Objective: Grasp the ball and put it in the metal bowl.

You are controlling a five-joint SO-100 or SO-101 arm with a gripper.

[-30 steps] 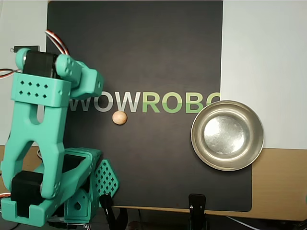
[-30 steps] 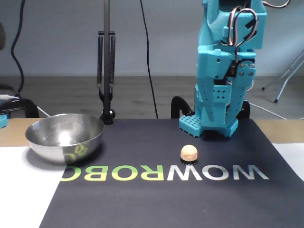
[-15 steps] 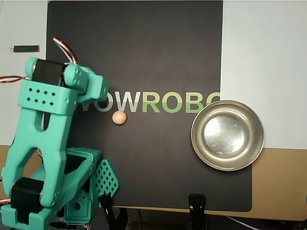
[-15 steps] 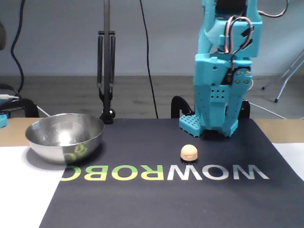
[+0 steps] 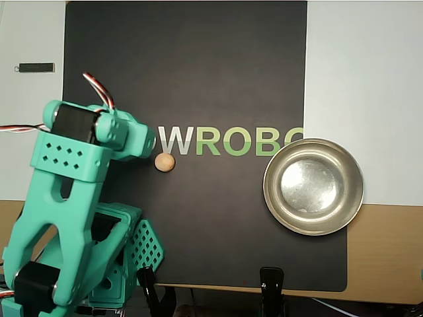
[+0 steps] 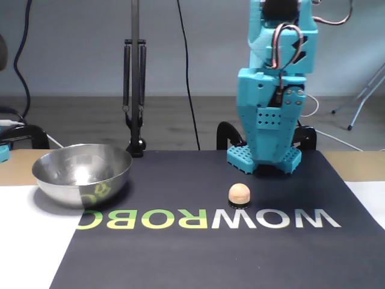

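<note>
The ball (image 5: pixel 164 162) is left free on the mat (image 5: pixel 198 66), apart from the bowl (image 5: pixel 313 186); the hand's opening cannot be told.

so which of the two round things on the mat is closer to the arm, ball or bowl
The ball. In the overhead view it lies on the black mat right beside the teal arm, while the metal bowl sits at the mat's right edge.
</note>
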